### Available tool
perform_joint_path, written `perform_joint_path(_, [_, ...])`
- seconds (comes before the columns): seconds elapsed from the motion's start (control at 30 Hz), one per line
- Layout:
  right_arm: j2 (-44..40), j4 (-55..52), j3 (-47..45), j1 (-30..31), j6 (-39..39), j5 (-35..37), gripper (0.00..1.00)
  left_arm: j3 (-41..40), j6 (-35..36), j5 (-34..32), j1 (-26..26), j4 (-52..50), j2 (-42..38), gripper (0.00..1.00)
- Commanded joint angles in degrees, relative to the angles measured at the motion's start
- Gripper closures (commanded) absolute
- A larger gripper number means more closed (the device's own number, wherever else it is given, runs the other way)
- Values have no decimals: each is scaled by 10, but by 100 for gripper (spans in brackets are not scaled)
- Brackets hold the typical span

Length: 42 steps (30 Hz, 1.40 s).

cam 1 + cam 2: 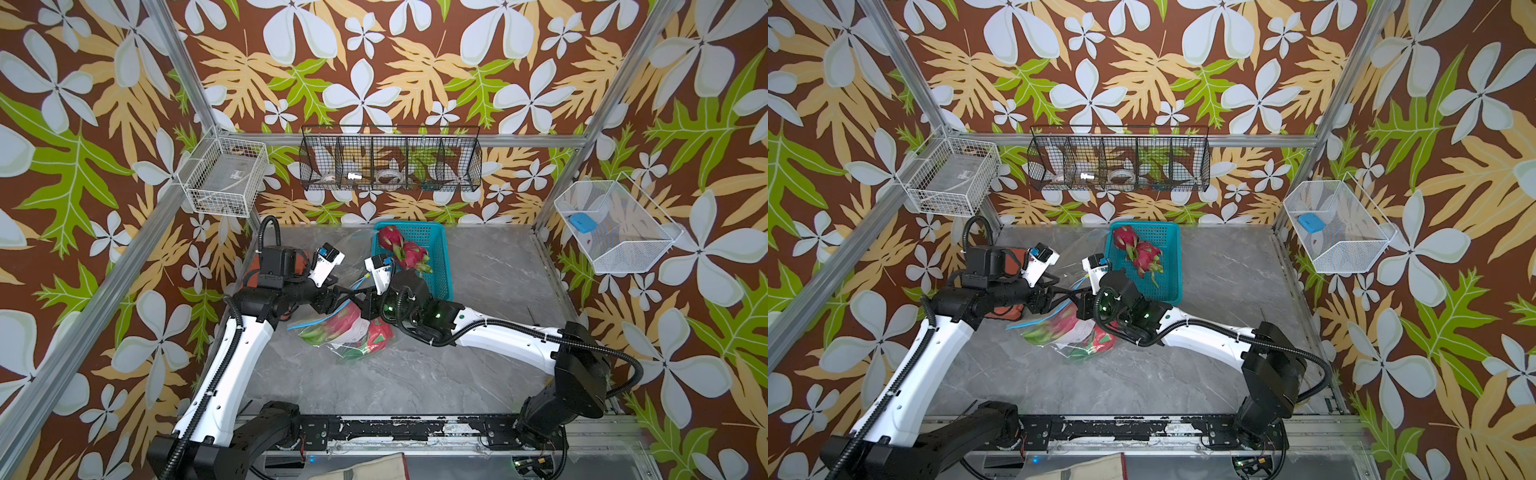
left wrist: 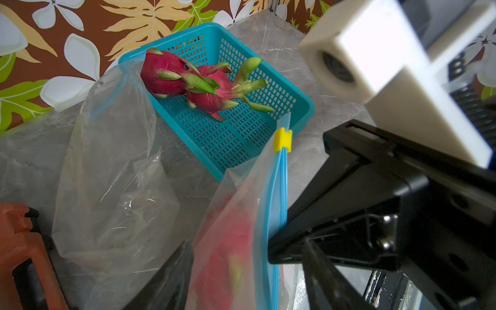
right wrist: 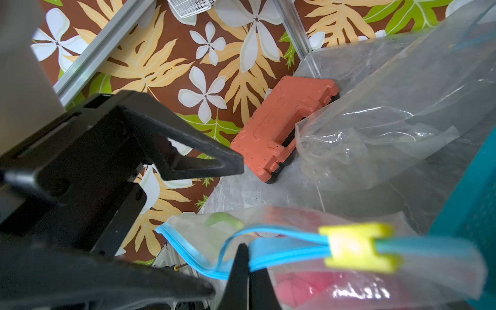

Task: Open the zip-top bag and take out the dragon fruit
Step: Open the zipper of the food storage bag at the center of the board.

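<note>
Grey marble tabletop (image 1: 415,374), enclosed by leaf-patterned walls. At its middle the right gripper (image 3: 243,257) is seen clamped tight on the blue zip (image 3: 290,248) of the bag (image 1: 332,328). The left gripper (image 3: 228,229) is shown with jaws wide apart at the bag's other end, and nothing is gripped by it. The zip tracks are seen parted beside the yellow slider (image 3: 357,247), so the mouth is judged at least partly opened. Two dragon fruits (image 1: 345,322), as far as can be told through the plastic, are not yet removed. Two more fruits (image 1: 390,237) are found side by side in the teal basket (image 1: 436,282) at the far edge. An empty clear bag (image 2: 112,166) is laid against the basket's left wall, with an orange block (image 3: 284,118) touching it near the left edge. About half the task is judged done: the mouth is to be widened and the bagged fruits lifted out.
</note>
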Motion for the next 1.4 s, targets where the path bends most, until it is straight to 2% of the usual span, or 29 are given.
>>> perform_joint_path(0.0, [-8,6,-4,1,-11,12,100,-2,30,-9,-1,-22,-9,49])
perform_joint_path(0.07, [-12,7,-7,1,-12,14,100,-19,45,-35,-1,-23,-20,59])
perform_joint_path(0.13, [-16,8,-9,0,-12,14,100,-36,57,-49,-1,-25,-26,62])
perform_joint_path(0.47, [-16,-5,2,11,-30,15,100,-41,28,-49,-1,0,-12,66])
perform_joint_path(0.5, [-16,-5,3,11,-30,13,100,-39,29,-49,-1,1,-12,70])
perform_joint_path(0.63, [-15,-18,11,12,-38,11,100,-42,31,-83,-1,15,-15,95])
perform_joint_path(0.7, [-17,-34,16,12,-48,14,100,-43,51,-121,-1,23,-22,100])
perform_joint_path(0.8, [-23,-55,15,12,-59,17,100,-50,101,-201,-1,48,-41,100])
perform_joint_path(0.93, [-32,-86,7,12,-72,22,100,-39,181,-276,-1,62,-54,100])
perform_joint_path(1.1, [-54,-94,-10,12,-86,24,100,25,271,-344,-1,77,-52,100])
perform_joint_path(1.27, [-49,-94,20,11,-96,11,100,116,311,-383,-1,41,-43,100])
perform_joint_path(1.37, [-30,-88,46,5,-100,-11,100,161,310,-378,-1,-5,-41,100])
